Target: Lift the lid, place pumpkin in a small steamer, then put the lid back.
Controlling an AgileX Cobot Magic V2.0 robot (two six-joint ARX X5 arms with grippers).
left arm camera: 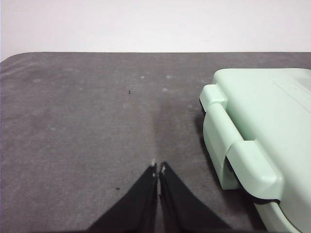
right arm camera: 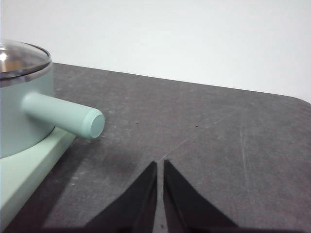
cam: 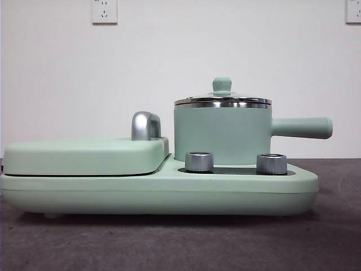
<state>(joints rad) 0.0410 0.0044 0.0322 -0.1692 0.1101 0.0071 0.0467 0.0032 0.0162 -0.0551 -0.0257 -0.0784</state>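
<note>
The table (cam: 338, 237) carries the wide base (cam: 158, 192), with the grill cover (cam: 84, 155) on one side and the steamer (cam: 220, 135) on the other, behind two steel knobs (cam: 199, 161). The lid (cam: 223, 100) sits on the steamer, so the first step, lifting it, is not begun. No pumpkin shows in any view. The left gripper (left arm camera: 158, 167) hangs by the grill cover, fingers nearly touching, empty. The right gripper (right arm camera: 160, 164) hangs near the steamer's handle (right arm camera: 63, 116), fingers likewise narrow and empty. Next, I judge, a gripper must open and take the lid's knob (cam: 221, 84).
</note>
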